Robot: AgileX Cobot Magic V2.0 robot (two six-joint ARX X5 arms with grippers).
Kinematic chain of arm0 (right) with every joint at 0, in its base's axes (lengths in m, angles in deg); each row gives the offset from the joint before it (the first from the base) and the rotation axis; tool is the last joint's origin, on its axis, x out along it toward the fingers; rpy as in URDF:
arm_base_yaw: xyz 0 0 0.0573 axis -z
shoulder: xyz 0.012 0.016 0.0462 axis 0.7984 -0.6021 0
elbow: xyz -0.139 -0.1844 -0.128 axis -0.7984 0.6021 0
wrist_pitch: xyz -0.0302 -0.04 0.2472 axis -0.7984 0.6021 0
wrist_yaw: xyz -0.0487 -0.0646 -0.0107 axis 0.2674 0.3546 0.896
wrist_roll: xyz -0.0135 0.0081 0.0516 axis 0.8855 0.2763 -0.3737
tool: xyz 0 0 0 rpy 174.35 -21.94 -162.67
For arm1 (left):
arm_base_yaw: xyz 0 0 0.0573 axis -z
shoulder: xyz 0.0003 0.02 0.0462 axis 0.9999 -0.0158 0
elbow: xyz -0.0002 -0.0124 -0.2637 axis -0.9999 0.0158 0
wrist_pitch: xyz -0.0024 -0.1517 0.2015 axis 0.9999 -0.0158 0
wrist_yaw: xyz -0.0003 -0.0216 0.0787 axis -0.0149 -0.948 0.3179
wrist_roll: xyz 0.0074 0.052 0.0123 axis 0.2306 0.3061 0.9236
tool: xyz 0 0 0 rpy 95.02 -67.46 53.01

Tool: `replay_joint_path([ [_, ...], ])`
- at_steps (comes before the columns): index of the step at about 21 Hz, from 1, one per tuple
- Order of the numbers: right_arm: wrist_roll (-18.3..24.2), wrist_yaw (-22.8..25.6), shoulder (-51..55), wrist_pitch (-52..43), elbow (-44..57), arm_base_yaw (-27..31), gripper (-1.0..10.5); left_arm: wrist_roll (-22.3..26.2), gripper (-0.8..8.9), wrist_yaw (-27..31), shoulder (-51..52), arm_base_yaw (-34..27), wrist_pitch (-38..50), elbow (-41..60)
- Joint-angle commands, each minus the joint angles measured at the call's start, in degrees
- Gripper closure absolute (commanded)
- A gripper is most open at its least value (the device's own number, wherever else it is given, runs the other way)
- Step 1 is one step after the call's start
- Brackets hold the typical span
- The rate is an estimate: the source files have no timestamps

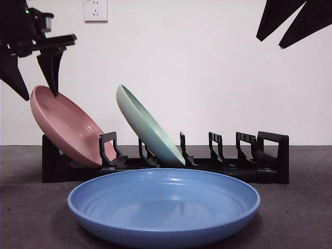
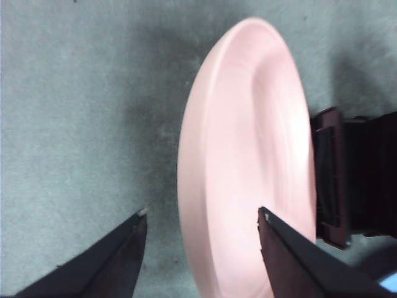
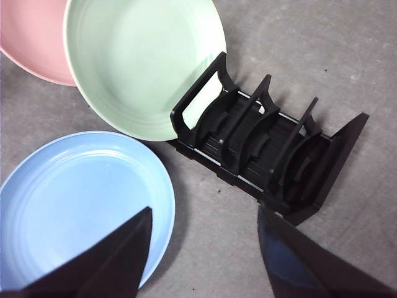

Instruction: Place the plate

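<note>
Lowest in the front view, the blue plate [image 1: 164, 206] lies flat on the dark table [image 1: 301, 207]. Behind it, across the middle, stands the black rack [image 1: 259, 155], with the green plate [image 1: 148, 127] leaning in a centre slot and the pink plate [image 1: 67, 127] leaning in the leftmost slot. At upper left the left gripper [image 1: 33, 78] hangs with jaws spread wide, straddling the pink plate's top rim without clamping it; one tip sits at the rim. At upper right the right gripper [image 3: 205, 220] waits, jaws open and empty. Only its wrist view shows the rack's vacant slots from above.
</note>
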Motion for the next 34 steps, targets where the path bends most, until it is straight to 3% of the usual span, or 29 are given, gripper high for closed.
replay_joint_path([
  [1, -0.59, 0.02, -0.17, 0.09, -0.68, -0.28, 6.8, 0.66, 5.99, 0.42, -0.72, 0.15, 1.05, -1.46],
  [5, -0.57, 0.04, -0.17, 1.51, -0.68, -0.28, 6.8, 0.63, 7.53, 0.42, -0.72, 0.15, 0.98, -2.08],
  [10, -0.59, 0.04, -0.17, 2.36, -0.68, -0.28, 6.8, 0.63, 7.99, 0.46, -0.72, 0.15, -0.5, -3.43],
  [23, -0.15, 0.04, -0.17, 3.23, -0.68, -0.28, 6.8, 2.45, 7.98, 9.14, -0.59, 0.15, -12.87, -14.78],
  [34, 0.04, 0.02, -0.17, 3.72, -0.68, -0.28, 6.8, 3.61, 7.98, 10.03, 8.2, 0.13, -20.48, -16.44],
])
